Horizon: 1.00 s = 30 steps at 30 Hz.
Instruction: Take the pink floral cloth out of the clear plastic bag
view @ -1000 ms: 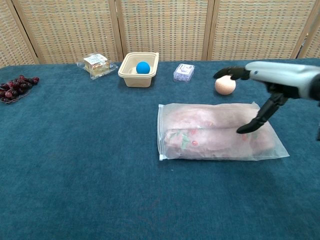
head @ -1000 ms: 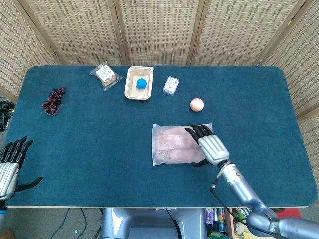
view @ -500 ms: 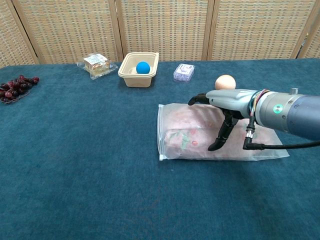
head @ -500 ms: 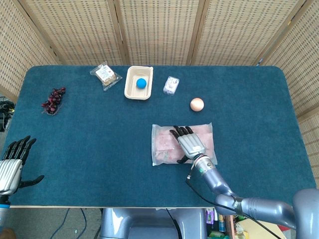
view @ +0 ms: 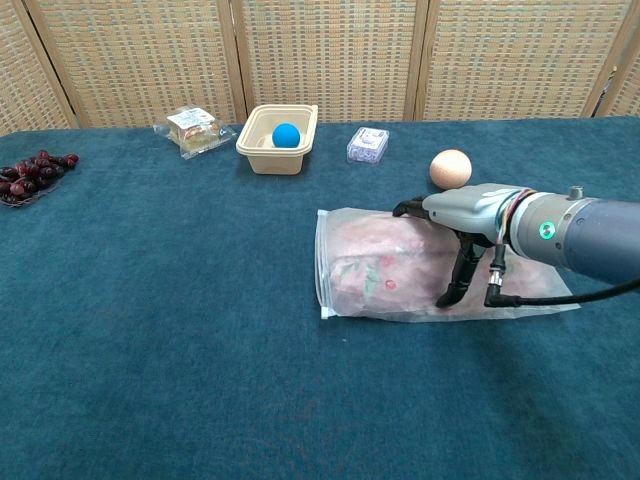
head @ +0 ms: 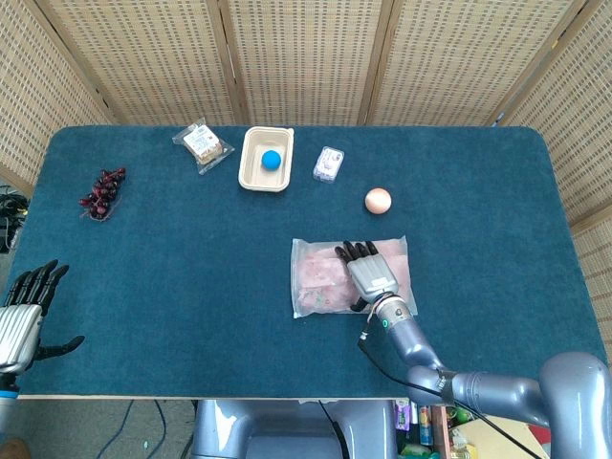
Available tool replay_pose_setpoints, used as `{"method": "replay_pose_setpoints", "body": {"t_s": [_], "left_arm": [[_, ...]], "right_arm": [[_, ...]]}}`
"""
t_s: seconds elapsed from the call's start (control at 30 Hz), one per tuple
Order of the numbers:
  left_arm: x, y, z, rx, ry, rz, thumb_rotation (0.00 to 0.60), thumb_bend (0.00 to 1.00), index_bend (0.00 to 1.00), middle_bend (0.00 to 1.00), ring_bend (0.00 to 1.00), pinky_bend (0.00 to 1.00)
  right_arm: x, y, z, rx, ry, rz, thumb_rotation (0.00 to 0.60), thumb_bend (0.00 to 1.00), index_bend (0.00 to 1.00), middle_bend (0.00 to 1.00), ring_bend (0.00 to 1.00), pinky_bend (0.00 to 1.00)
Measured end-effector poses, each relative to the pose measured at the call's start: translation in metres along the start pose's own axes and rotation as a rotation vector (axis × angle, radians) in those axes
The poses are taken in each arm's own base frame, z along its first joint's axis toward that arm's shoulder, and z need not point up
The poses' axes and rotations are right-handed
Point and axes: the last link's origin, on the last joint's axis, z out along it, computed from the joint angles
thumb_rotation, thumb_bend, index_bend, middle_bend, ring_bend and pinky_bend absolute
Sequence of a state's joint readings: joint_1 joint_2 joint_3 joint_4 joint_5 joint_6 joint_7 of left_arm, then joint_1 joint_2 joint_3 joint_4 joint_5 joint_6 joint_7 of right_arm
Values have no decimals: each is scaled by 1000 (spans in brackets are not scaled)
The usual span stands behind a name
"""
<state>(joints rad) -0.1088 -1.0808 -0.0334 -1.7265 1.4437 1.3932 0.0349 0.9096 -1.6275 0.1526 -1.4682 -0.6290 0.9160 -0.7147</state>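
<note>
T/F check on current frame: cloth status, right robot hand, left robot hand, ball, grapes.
1. The pink floral cloth is still inside the clear plastic bag. True.
2. The right robot hand hovers over the peach-coloured ball. False: it is over the bag.
3. The left robot hand holds the grapes. False: it holds nothing, at the near left table edge.
4. The blue ball sits in the beige tray. True.

This looks like a staged robot test bay, not a home. A desk (head: 191, 287) draped in teal felt stands walled off by woven wicker folding screens (head: 306, 57). Odd props sit along its far edge: grapes (head: 102, 192), a beige tray (head: 251, 168) holding a blue ball (head: 272, 159). Cables trail on the floor underneath.
</note>
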Motion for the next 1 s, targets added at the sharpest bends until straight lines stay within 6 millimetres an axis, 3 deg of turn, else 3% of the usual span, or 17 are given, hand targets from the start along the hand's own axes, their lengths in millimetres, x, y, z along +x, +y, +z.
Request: {"method": "replay_pose_setpoints", "body": {"t_s": [0.13,0.23,0.43,0.67,0.73,0.87,1.0], "left_arm": [[-1,1,1,-3,-7,-2,600,52,0,0,0,0],[-3,3,2,-8,-15,-2,600,52,0,0,0,0],[5,11,14,-47,2,9,600,52,0,0,0,0],[21,30,44,-149,13,-21,600,51,3,0,0,0],[24,37,55,-184,8,-44,600,51,63,0,0,0],[29,56,84,-273,-14,-102,600,51,294,0,0,0],[28,75,106,-335,-57,-203,600,51,351,0,0,0]], "right_arm": [[2,-1,1,24,46,-22,600,497,460,597,518,622],[4,-3,0,52,83,-26,600,647,507,635,551,644],[11,-9,-5,150,175,-28,600,695,515,643,555,647],[28,-24,-13,300,280,0,600,701,515,644,555,647],[39,-33,-14,339,317,4,600,704,516,645,555,647],[59,-55,-12,400,386,-1,600,732,527,654,561,647],[67,-75,-10,430,421,28,600,747,531,659,565,647]]}}
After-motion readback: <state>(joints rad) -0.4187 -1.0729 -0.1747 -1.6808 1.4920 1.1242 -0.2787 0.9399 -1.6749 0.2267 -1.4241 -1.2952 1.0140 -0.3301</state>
